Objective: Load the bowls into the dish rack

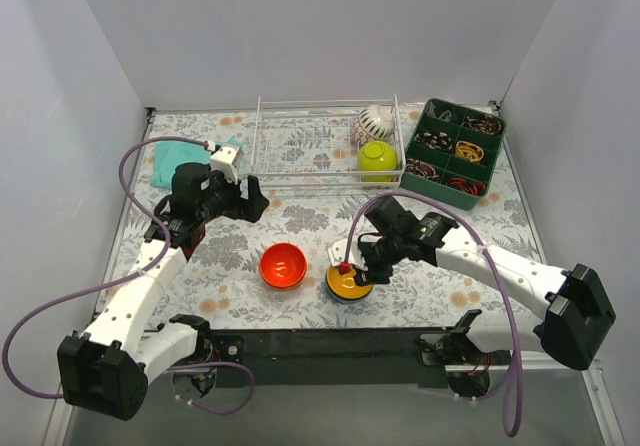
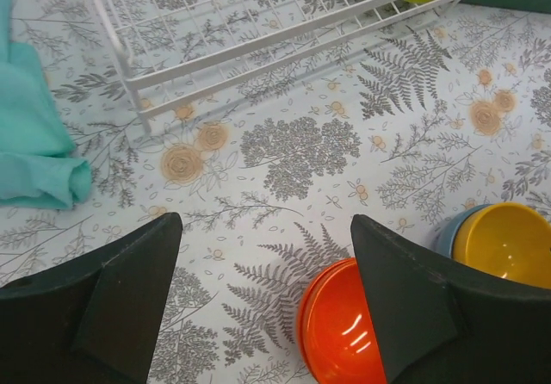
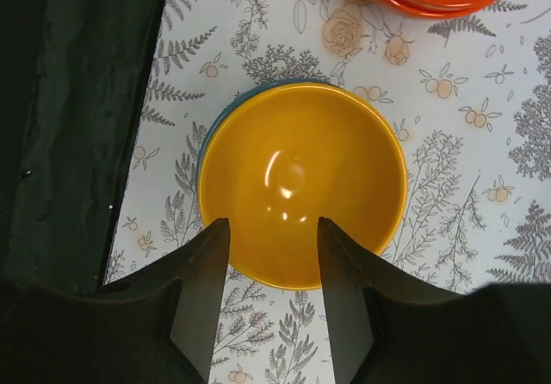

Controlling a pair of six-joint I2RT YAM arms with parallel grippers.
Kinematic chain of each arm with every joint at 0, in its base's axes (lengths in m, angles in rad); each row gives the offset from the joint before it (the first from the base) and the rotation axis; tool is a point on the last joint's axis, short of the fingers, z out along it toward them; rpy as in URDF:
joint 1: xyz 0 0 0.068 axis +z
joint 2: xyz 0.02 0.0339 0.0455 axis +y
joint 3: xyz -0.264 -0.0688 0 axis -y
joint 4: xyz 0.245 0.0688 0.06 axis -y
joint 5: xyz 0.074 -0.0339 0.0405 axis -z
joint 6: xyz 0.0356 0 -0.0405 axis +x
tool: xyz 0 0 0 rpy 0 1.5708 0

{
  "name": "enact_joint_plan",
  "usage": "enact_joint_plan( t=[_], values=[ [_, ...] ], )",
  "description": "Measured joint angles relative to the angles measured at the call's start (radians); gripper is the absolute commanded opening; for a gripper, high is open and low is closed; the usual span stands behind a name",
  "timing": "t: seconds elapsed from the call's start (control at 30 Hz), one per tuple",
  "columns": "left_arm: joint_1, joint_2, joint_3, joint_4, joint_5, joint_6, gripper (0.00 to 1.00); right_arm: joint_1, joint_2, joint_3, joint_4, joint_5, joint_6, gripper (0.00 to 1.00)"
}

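The white wire dish rack (image 1: 300, 151) stands at the back with a red-patterned bowl (image 1: 377, 123) and a lime-green bowl (image 1: 378, 159) in its right end. A red-orange bowl (image 1: 283, 265) sits on the table in front. To its right an orange-yellow bowl (image 1: 347, 286) rests nested in a blue bowl (image 3: 211, 130). My right gripper (image 3: 271, 250) hangs open over the near rim of the orange-yellow bowl (image 3: 301, 173), holding nothing. My left gripper (image 2: 267, 255) is open and empty above the mat, with the red-orange bowl (image 2: 336, 324) beside its right finger (image 2: 405, 298).
A dark green compartment tray (image 1: 452, 153) of small items stands right of the rack. A teal cloth (image 1: 180, 161) lies left of the rack. The table's dark front edge (image 3: 77, 126) runs close in front of the stacked bowls.
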Motion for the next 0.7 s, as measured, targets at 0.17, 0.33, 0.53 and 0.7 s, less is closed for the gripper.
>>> enact_joint_plan(
  t=[0.17, 0.33, 0.53, 0.7],
  values=[
    [0.017, -0.085, -0.021, -0.017, -0.034, 0.03, 0.8, 0.057, 0.026, 0.0, -0.022, 0.026, -0.053, 0.53],
    [0.019, -0.102, -0.021, -0.02, -0.045, 0.04, 0.8, 0.1, 0.063, 0.0, -0.033, 0.05, -0.077, 0.52],
    [0.022, -0.101, -0.023, -0.023, -0.047, 0.042, 0.8, 0.14, 0.066, -0.001, -0.037, 0.074, -0.079, 0.5],
    [0.028, -0.085, -0.023, -0.013, -0.047, 0.039, 0.8, 0.144, 0.066, -0.005, -0.041, 0.086, -0.079, 0.49]
  ],
)
